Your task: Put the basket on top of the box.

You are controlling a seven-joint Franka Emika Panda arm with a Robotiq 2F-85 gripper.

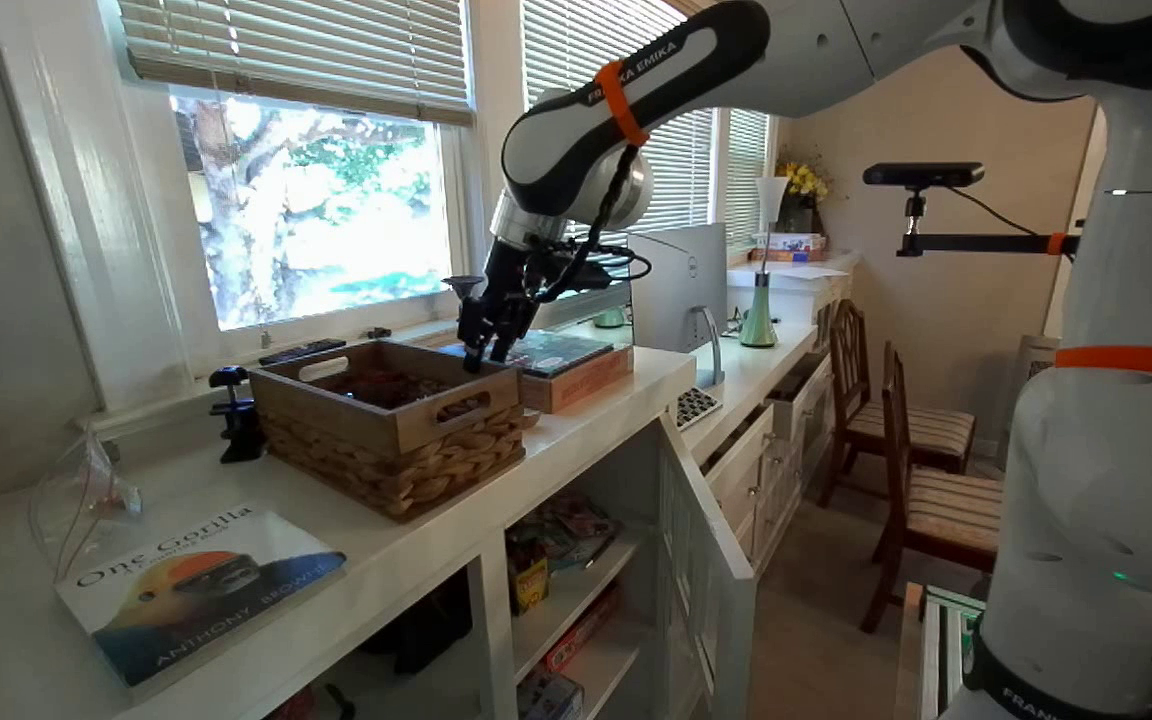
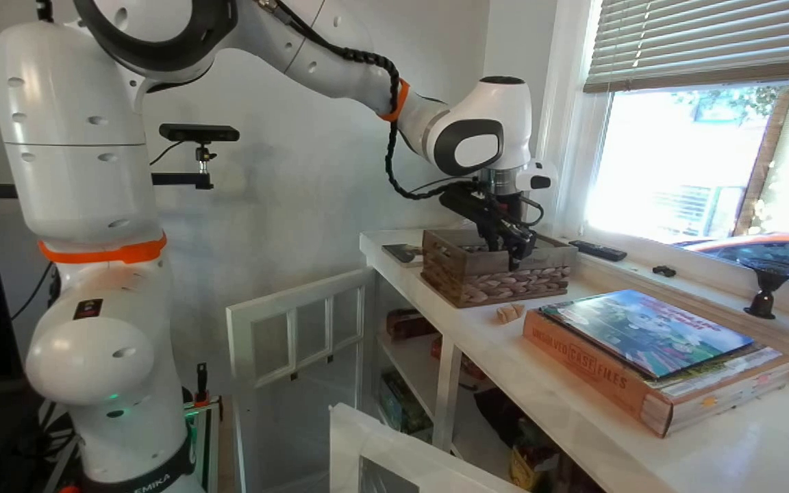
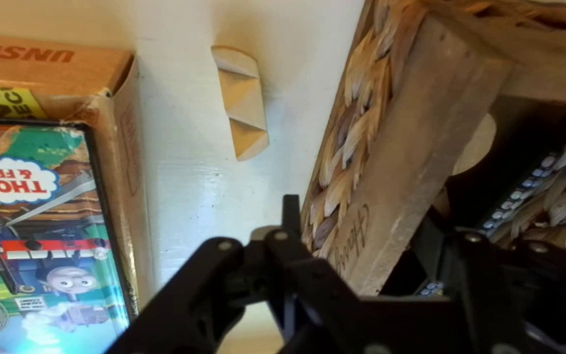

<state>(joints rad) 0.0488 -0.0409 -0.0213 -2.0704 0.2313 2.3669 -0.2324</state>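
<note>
While the brown wicker basket (image 1: 466, 455) sits level on the white countertop (image 2: 723, 455), the gripper (image 1: 487, 356) is right down at its wooden rim (image 3: 410, 162), fingers (image 3: 291, 211) spread with one outside the wall and one inside, so yeah it's straddling it, though I can't tell if either finger is actually touching the wood. Near that same side, apart from the basket, there's an Unsolved Case Files box (image 2: 593, 363) lying flat with a Thomas & Friends DVD case (image 3: 42, 246) on top, and a little tan notched piece (image 3: 243, 108) sits between the two. There's dark stuff (image 1: 386, 388) inside the basket, too shadowy to make out. Away from the box there's a black clamp (image 1: 238, 420) just beside the basket, then a One Gorilla book (image 1: 201, 590) and a clear plastic bag (image 1: 86, 510)
</note>
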